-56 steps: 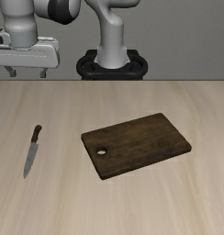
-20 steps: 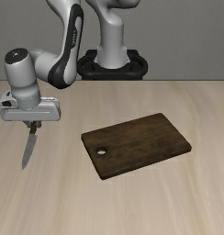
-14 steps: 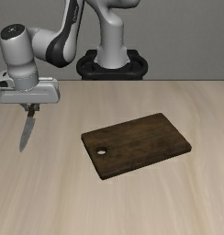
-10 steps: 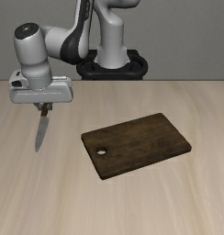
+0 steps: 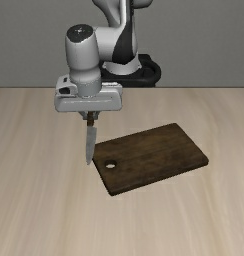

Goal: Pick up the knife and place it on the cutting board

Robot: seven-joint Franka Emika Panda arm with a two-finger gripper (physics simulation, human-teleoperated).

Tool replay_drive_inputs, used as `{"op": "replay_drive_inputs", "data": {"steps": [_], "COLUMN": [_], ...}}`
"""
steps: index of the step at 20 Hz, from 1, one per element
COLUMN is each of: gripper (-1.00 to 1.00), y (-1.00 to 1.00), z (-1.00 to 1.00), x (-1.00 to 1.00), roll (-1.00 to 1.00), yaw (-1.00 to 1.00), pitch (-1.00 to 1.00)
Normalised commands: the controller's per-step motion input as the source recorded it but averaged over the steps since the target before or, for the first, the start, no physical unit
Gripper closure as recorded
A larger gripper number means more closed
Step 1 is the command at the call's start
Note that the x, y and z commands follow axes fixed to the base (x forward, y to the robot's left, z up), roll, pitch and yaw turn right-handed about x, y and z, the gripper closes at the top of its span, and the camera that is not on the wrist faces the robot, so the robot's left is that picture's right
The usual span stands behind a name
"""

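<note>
The end effector [image 5: 91, 117] grips the knife [image 5: 89, 140] by its handle, fingers narrow and pressed on it from both sides. The knife hangs below it, with the blade pointing toward 6 o'clock and leaning slightly toward 7. In the exterior view the blade tip lies just beside the 9 o'clock corner of the cutting board [image 5: 154, 154]; whether it overlaps the board's edge cannot be told. The dark wooden board lies flat on the pale bench [image 5: 34, 205], long side running from 8 to 2 o'clock, a small hole [image 5: 112, 166] near its 8 o'clock end.
</note>
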Motion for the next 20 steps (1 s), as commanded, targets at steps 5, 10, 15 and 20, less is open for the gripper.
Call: {"op": "replay_drive_inputs", "data": {"steps": [5, 10, 15, 20], "gripper": [1.00, 1.00, -1.00, -1.00], "y": [1.00, 1.00, 0.20, 0.00], "z": [0.00, 0.00, 0.00, 0.00], "x": [0.00, 0.00, 0.00, 0.00], "roll": [0.00, 0.00, 0.00, 0.00], "yaw": [0.00, 0.00, 0.00, 0.00], "pitch": [0.00, 0.00, 0.00, 0.00]}}
